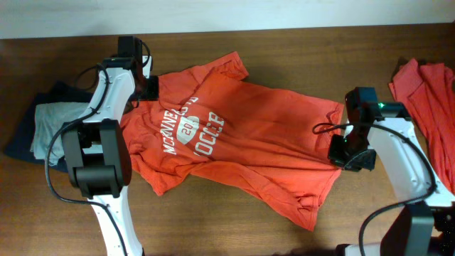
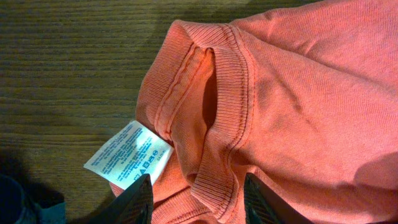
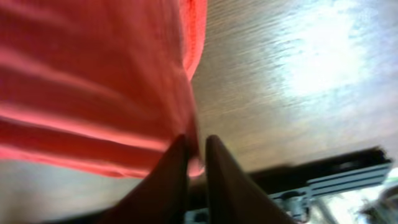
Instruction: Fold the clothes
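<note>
An orange-red T-shirt (image 1: 249,121) with large white print lies spread across the middle of the table, collar to the left. My left gripper (image 1: 147,88) is open at the collar. In the left wrist view its fingers (image 2: 199,202) straddle the ribbed collar (image 2: 227,118), next to a white care label (image 2: 127,155). My right gripper (image 1: 347,152) is at the shirt's right edge. In the right wrist view its fingers (image 3: 196,152) are shut on the edge of the shirt (image 3: 93,81), which hangs lifted above the table.
A second orange-red garment (image 1: 426,92) lies at the right edge of the table. Folded navy (image 1: 21,139) and pale grey (image 1: 46,128) garments sit at the left, beside the left arm. The wood table (image 1: 298,57) runs across the back.
</note>
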Controlling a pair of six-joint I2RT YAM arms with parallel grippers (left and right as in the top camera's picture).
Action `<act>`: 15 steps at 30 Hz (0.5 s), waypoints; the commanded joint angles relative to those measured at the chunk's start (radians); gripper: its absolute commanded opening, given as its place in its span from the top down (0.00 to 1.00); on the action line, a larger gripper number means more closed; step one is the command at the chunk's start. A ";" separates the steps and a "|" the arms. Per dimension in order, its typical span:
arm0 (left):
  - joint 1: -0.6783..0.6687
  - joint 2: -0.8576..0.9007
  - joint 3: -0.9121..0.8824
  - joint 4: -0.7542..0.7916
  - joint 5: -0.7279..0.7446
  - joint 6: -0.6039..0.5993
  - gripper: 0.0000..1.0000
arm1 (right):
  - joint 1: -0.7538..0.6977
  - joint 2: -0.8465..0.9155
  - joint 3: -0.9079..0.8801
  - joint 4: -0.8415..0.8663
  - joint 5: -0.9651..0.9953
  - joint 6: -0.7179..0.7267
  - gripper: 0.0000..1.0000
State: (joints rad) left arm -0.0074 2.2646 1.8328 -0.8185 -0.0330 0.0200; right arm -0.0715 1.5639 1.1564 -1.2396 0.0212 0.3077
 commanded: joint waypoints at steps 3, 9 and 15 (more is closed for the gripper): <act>0.001 -0.014 0.014 0.004 0.012 0.019 0.53 | -0.002 -0.002 0.014 0.033 0.048 0.024 0.52; 0.001 -0.014 0.014 0.004 0.013 0.019 0.52 | -0.050 -0.002 0.014 0.272 -0.005 0.038 0.37; 0.000 -0.014 0.014 0.002 0.016 0.019 0.52 | -0.076 0.072 0.014 0.553 -0.032 0.038 0.52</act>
State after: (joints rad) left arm -0.0074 2.2646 1.8328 -0.8177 -0.0326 0.0200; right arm -0.1383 1.5799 1.1599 -0.7536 0.0147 0.3408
